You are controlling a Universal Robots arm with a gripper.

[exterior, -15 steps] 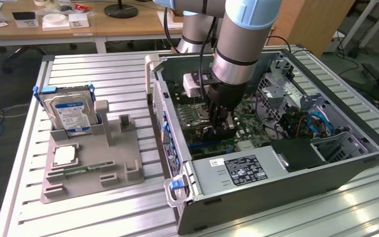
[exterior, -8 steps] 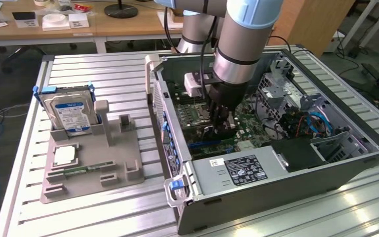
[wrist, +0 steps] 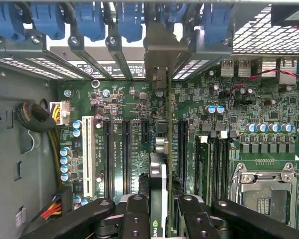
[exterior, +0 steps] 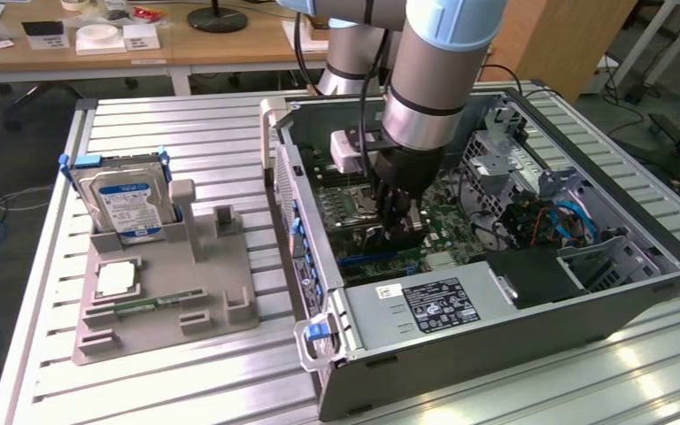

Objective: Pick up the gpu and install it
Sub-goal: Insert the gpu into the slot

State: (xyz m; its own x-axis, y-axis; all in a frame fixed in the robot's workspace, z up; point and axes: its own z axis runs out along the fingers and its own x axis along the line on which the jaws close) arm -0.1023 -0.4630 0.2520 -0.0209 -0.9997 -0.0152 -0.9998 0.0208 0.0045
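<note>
Ribbed aluminium tabletop [exterior: 174,124] carried an open grey desktop computer case [exterior: 494,336], laid on its side so that the green motherboard [wrist: 124,104] faced upward for access. Down inside it, the black two-fingered gripper [exterior: 395,232] [wrist: 159,211] had its jaws pinching the gpu [wrist: 158,174], a thin green circuit card with a dark heatsink. It was held edge-on to run along the long black expansion slots [wrist: 182,149], its silver end bracket [wrist: 159,55] meeting the rear opening beneath the blue plastic clips [wrist: 89,20]. Whether the card was seated could not be told.
</note>
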